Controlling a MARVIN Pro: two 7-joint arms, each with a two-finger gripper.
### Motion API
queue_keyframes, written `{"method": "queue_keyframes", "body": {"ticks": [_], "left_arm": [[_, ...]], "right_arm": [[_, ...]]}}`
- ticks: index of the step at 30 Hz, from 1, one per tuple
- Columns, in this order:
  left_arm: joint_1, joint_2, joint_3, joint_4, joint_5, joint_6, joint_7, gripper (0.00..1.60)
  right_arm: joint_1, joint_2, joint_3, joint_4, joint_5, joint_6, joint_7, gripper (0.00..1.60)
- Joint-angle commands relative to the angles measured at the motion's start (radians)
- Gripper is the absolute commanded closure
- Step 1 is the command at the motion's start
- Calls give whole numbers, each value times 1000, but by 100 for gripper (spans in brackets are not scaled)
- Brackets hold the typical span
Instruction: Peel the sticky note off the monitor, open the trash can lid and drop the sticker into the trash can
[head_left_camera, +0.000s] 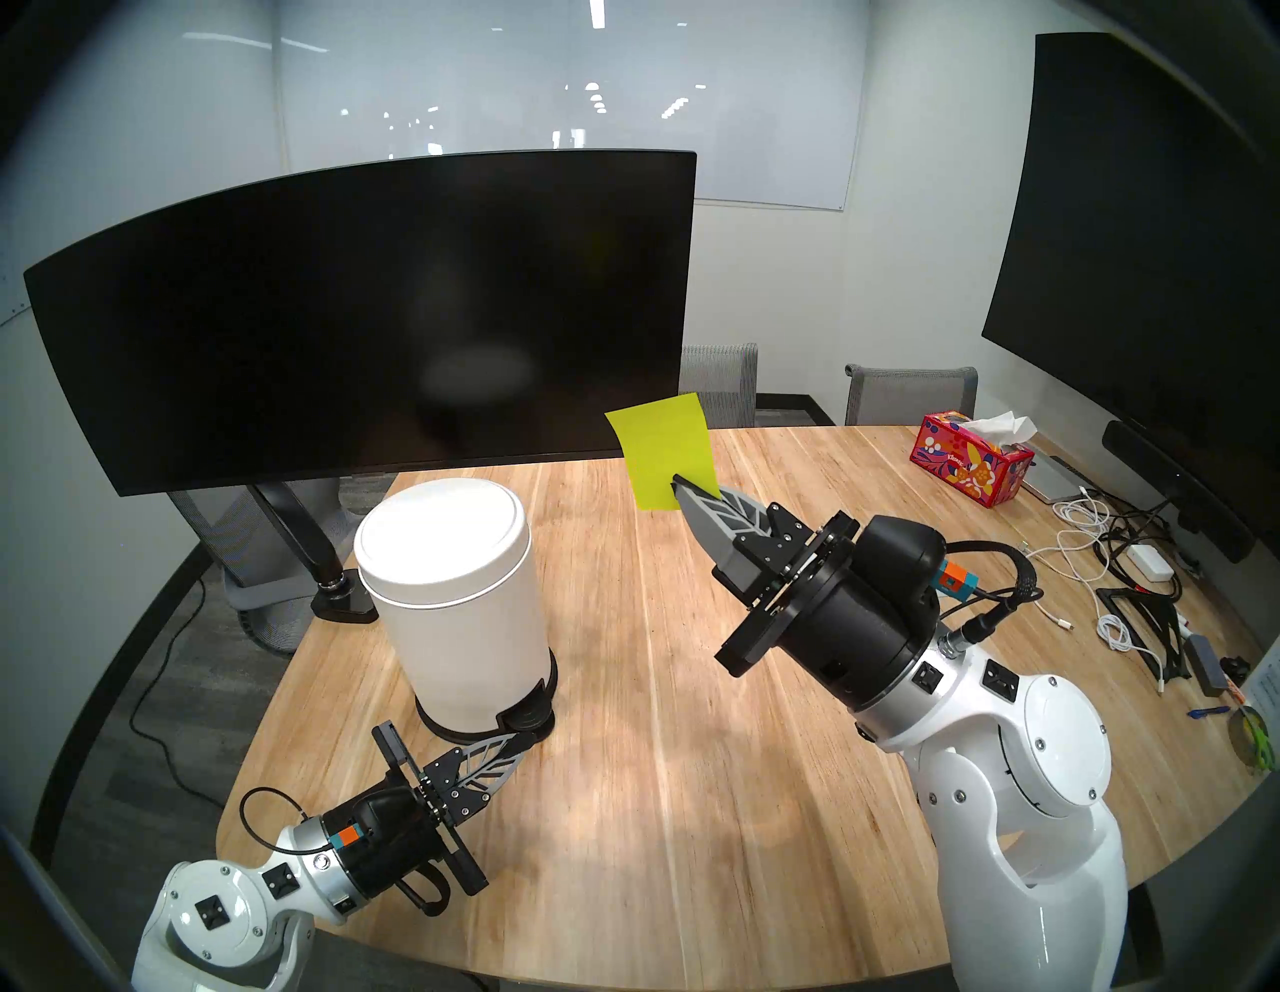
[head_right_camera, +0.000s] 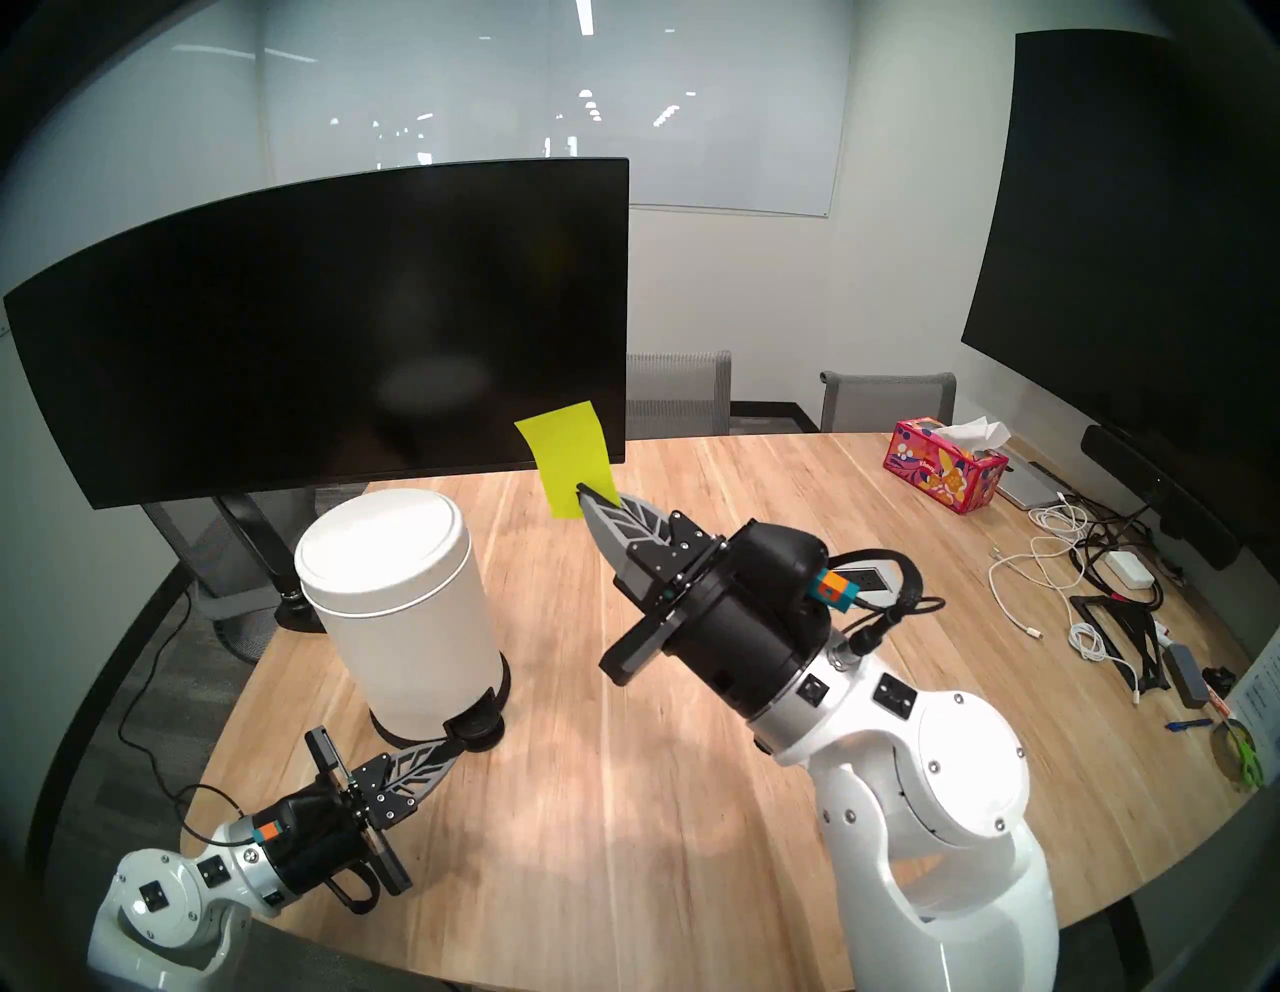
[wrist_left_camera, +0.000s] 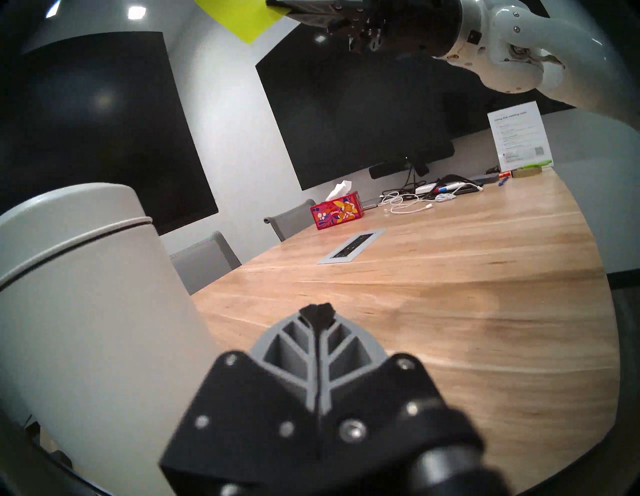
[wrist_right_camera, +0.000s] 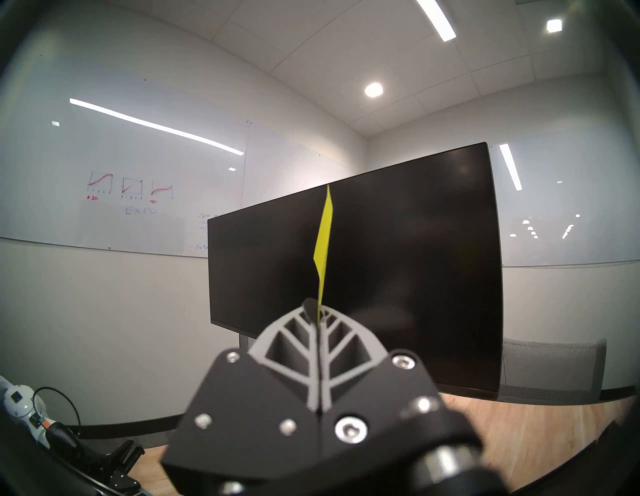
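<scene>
The yellow-green sticky note (head_left_camera: 661, 450) (head_right_camera: 564, 450) (wrist_left_camera: 239, 17) hangs in the air off the monitor (head_left_camera: 360, 312) (wrist_right_camera: 381, 259), just in front of its lower right corner. My right gripper (head_left_camera: 677, 485) (wrist_right_camera: 317, 310) is shut on the note's lower edge. The right wrist view shows the sheet edge-on (wrist_right_camera: 323, 242). The white trash can (head_left_camera: 464, 623) (wrist_left_camera: 86, 311) stands left of centre with its lid (head_left_camera: 443, 533) down. My left gripper (head_left_camera: 528, 738) (wrist_left_camera: 317, 310) is shut with nothing in it, well above the table, its tips in the air above and nearer than the black foot pedal (head_left_camera: 530, 717).
The monitor's arm stand (head_left_camera: 305, 547) is clamped behind the can. A tissue box (head_left_camera: 973, 464), a tangle of cables (head_left_camera: 1108, 554) and small items lie at the table's right end, under a large wall display (head_left_camera: 1143, 277). A power outlet plate (wrist_left_camera: 351, 247) sits flush in the tabletop.
</scene>
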Motion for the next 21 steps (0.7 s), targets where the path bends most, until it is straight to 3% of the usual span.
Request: {"method": "queue_keyframes", "body": {"ticks": [1,5,12,21], "left_arm": [[-73,8,29,-2,79,48,18,160],[-106,3,42,14,135,73,41,160],[-144,-8,41,44,166,120,72,160],[-126,2,62,52,207,123,66,160]], "right_arm": [[0,1,7,-24,9,-8,7,160],[-1,1,9,-24,9,-8,10,160],[-11,-1,11,-24,9,-6,15,160],[-9,-4,26,-24,14,-5,26,160]]}}
